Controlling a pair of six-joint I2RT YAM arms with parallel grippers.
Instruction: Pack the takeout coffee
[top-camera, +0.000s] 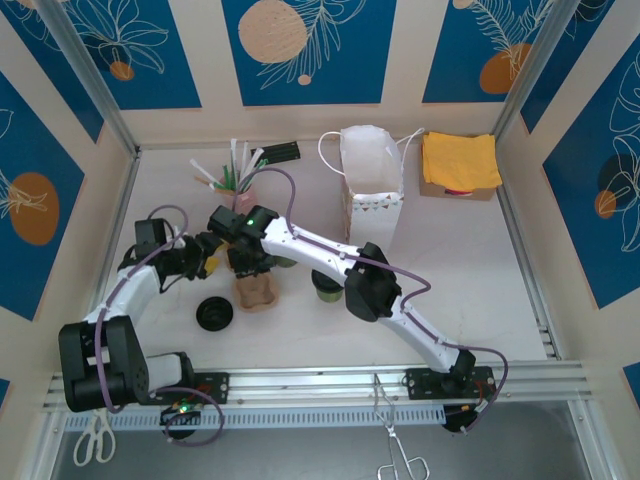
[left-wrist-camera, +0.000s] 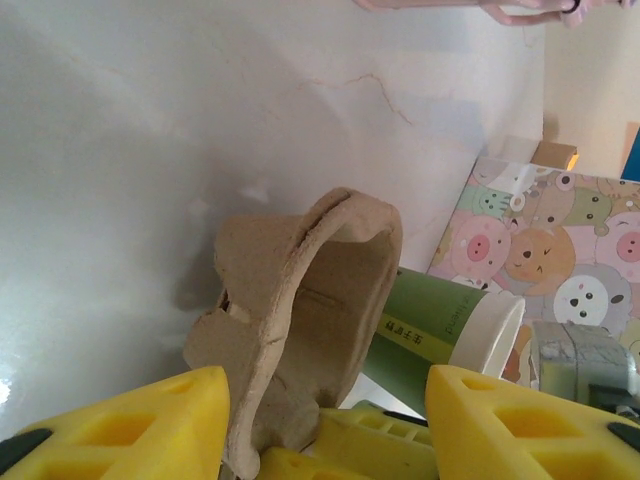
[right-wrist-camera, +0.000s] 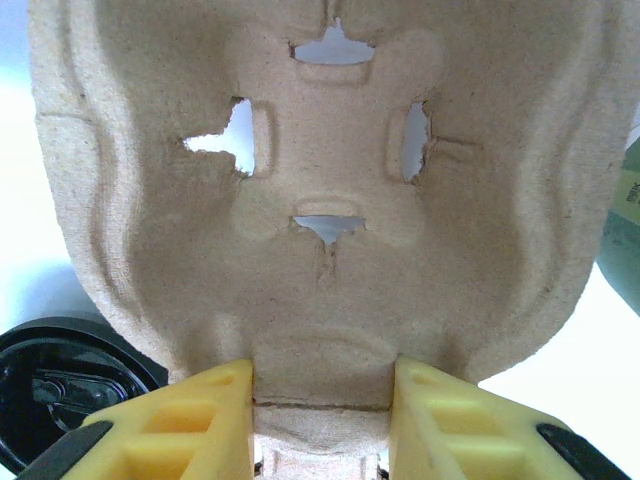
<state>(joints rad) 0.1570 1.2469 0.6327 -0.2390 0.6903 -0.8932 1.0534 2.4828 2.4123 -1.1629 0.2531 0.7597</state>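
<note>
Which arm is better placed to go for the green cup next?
Left, probably. The right gripper is clamped on the edge of the cup carrier, so it is occupied. The left gripper has its fingers apart around the carrier's rim, and the green cup stands upright just beyond them.

Half-seen, mid-table.
Shows only a sliver of green cup (top-camera: 327, 291) under the right arm (top-camera: 320, 258) from above; crops pulp carrier (right-wrist-camera: 330, 200) top and sides; cuts black lid (right-wrist-camera: 55, 385) at the frame's left edge; leaves cup label (left-wrist-camera: 404, 337), perhaps lettering, unreadable.
</note>
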